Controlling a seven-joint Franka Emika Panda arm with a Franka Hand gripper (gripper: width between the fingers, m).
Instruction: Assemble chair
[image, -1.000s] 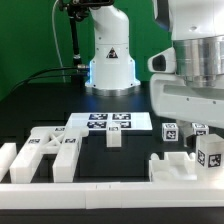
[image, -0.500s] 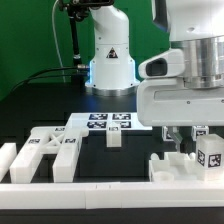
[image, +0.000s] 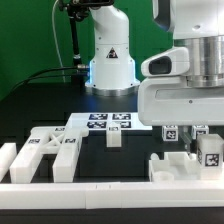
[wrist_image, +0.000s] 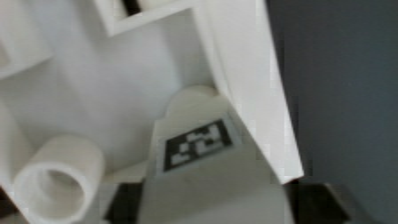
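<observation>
Between the two dark fingertips (wrist_image: 329, 207) of the gripper (wrist_image: 222, 209), the wrist view shows a white tagged piece (wrist_image: 199, 143) with its black-and-white marker facing the camera. The jaws stand apart, one on each side of it. Whether they press on it or only bracket it I cannot tell, because the contact lies at the frame's edge. Just beside that piece runs a long white slab (wrist_image: 240, 80), and on the other side sits a round hollow peg (wrist_image: 54, 182).

In the exterior view the gripper (image: 190, 143) hangs at the lower right of the frame, under the arm's bulky white head, which hides most of the fingers. They reach down just beside a tagged block (image: 211, 150) and over a notched slab (image: 172, 168).

Only this view shows the wider layout. A small cube (image: 114, 138) stands near the centre, just in front of the marker board (image: 108, 121). Open-framed parts (image: 50, 152) lie at the lower left, well apart from the gripper. The robot base (image: 110, 60) rises at the upper centre, and a plain rail (image: 90, 192) runs along the bottom.
</observation>
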